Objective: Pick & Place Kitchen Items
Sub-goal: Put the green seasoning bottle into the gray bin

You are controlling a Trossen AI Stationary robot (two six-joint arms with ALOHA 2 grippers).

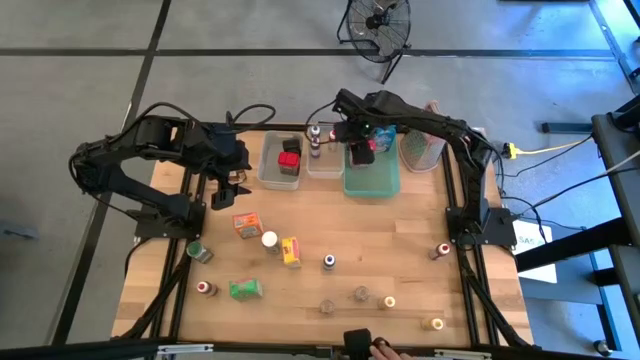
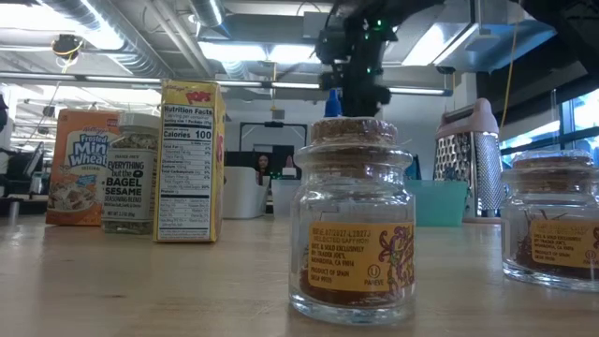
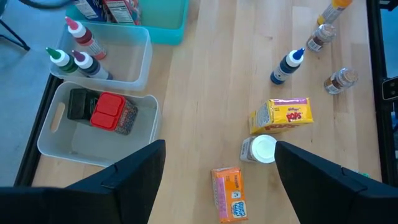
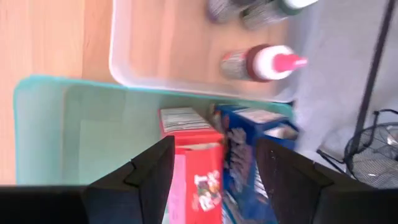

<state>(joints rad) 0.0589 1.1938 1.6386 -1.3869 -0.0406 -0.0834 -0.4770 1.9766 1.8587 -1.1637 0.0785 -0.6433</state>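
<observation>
While over the green tray (image 4: 74, 130), right pincer (image 4: 214, 165) is part open above red box (image 4: 199, 171).

Robotics lab, concrete floor (image 1: 80, 100), floor fan (image 1: 378, 22), ceiling strip lights (image 2: 239, 49), desks behind.

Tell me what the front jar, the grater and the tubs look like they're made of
Front jar: clear glossy glass by its thick, shiny walls; the lid looks like cork, though that is unsure. Grater: shiny perforated metal with a pale pink, probably plastic, top. Tubs: translucent whitish plastic, matte, with soft rounded rims. Table: light wood with visible grain.
</observation>
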